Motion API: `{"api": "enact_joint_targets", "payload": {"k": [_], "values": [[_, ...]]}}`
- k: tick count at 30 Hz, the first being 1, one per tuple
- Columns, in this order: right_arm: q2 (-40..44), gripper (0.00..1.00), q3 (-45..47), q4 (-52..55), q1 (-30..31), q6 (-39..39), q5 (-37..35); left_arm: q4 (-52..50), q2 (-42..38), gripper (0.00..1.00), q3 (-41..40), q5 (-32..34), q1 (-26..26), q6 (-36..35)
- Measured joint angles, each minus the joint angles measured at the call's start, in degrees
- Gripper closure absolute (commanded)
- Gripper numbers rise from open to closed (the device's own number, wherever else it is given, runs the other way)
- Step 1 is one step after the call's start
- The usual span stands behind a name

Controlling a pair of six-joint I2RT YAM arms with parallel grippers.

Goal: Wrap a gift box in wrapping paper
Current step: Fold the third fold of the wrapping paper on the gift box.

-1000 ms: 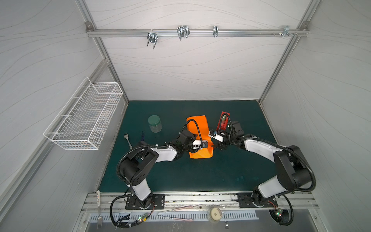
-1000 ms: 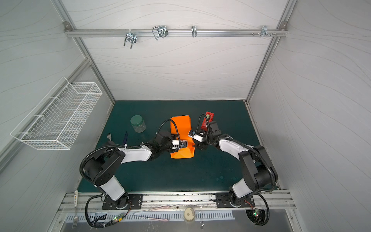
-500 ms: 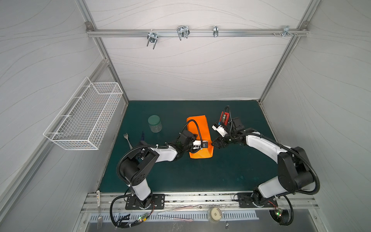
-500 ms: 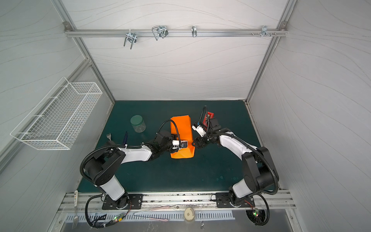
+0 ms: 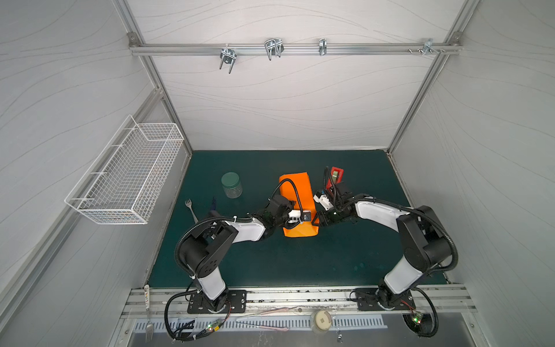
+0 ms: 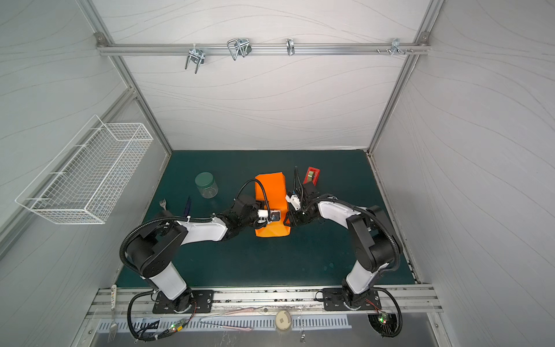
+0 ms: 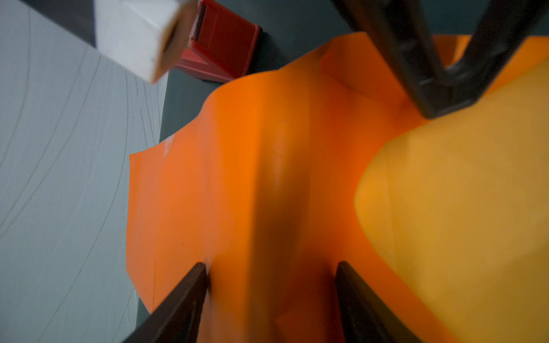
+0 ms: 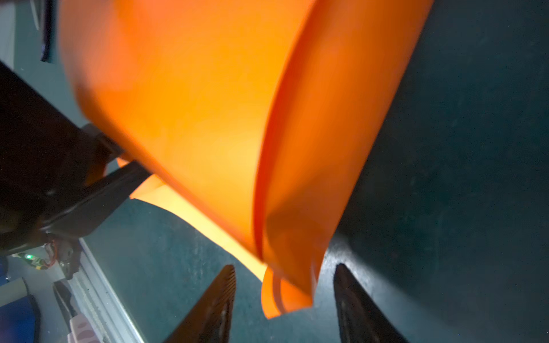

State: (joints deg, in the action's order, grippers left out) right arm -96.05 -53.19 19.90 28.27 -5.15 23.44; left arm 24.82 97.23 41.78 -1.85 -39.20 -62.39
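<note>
The gift box itself shows nowhere, covered by the wrapping paper (image 5: 301, 180). In the right wrist view the paper's edge is blurred. Whether the left tool (image 7: 271, 264) squeezes the paper's ridge or only straddles it cannot be told.

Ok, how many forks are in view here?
2. One fork lies on the green mat near the green-lidded jar; the second fork lies off the mat on the metal front ledge by the left arm's base. The arms could hide more.
</note>
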Motion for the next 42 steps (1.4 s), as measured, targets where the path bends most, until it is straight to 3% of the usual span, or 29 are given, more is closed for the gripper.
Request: {"api": "enact_joint_targets", "payload": {"k": [3,18,26,33,38,42], "values": [[-1.11,0.63,0.63,-1.92,0.0,-2.56,-0.17,0.0,0.0,0.3,0.0,0.02,-0.02,0.0],[-2.36,0.91,1.51,-6.05,2.08,-6.43,-5.16,0.07,0.0,0.3,0.0,0.07,-0.02,0.04],[-2.36,1.0,1.51,-6.32,3.06,-6.69,-7.39,0.07,0.0,0.3,-0.02,0.07,-0.09,0.2],[-2.36,1.0,1.51,-6.29,3.39,-7.1,-8.55,-0.28,-0.13,0.29,0.02,0.04,-0.22,2.16],[-2.32,0.76,1.51,-6.12,3.37,-7.45,-8.9,-0.52,-0.22,0.29,0.17,0.02,-0.24,3.28],[-1.79,0.69,1.51,-5.84,3.37,-7.41,-8.37,-0.5,-0.22,0.29,0.17,0.17,-0.26,3.28]]}}
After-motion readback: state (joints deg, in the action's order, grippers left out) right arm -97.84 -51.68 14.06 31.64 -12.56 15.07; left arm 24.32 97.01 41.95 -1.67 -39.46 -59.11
